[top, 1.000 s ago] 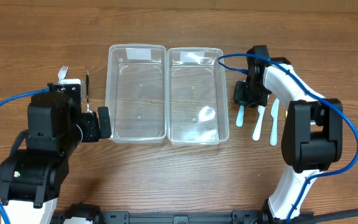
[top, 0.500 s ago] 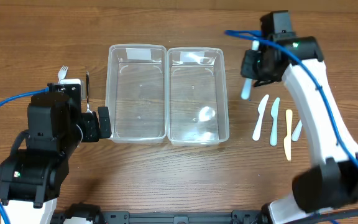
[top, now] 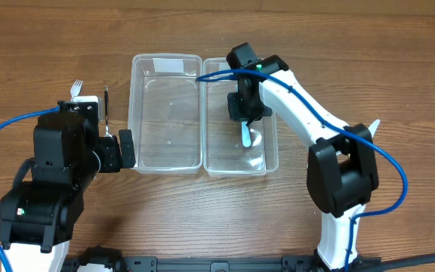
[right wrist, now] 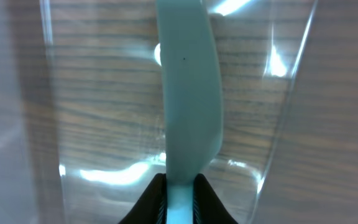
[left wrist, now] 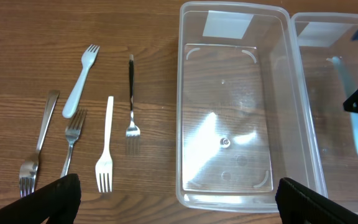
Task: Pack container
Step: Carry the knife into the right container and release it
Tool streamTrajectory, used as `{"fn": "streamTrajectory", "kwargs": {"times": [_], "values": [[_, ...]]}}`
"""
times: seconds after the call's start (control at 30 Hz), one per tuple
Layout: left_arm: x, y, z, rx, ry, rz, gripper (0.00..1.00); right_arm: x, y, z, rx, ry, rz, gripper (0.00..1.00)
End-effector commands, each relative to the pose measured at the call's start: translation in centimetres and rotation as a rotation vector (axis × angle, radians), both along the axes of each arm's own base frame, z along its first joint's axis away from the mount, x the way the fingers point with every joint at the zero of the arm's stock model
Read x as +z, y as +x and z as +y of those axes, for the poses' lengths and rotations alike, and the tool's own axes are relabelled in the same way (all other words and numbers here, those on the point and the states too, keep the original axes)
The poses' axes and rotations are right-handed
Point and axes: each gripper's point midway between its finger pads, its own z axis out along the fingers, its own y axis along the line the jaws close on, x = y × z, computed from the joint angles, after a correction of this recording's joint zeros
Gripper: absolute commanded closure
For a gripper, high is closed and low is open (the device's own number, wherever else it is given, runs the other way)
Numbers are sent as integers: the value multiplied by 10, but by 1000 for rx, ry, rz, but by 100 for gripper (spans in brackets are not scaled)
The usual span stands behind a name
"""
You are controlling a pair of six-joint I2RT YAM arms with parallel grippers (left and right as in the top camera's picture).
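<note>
**Pale blue utensil (top: 246, 136) poised over the right container (top: 236, 62)**

Pinched near the middle between the closed fingers of the right tool (right wrist: 179, 199), held roughly level within the walls of the right container, toward its near half. Probably a plastic knife, though hard to confirm from the blurred wrist close-up. Contact between tip and container floor: impossible to judge.

Judged as the placing step, early in the packing: nothing else visible inside the right container, nor inside the left container (top: 166, 113) just beside its left wall.

Lower gently to floor contact, lay the length along the long wall of the right container, part the fingers just enough to free the utensil, then lift straight up. Stay away from the rim on its left side, to avoid shoving both light clear boxes across the wooden surface (top: 399, 45).

Well to the left of the right container, past its neighbour: left tool (left wrist: 178, 182), fingers spread wide, gripping nothing, hovering by a row of forks (left wrist: 107, 137).
</note>
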Motion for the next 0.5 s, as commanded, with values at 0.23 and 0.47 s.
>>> {"fn": "streamTrajectory", "kwargs": {"times": [0.23,0.47], "values": [[10,1,2,0,10,-28,0,106,23,-5,-32,31,-216,55],[10,1,2,0,10,-27,0,226,19,-124,-373,73,-432,25]]}}
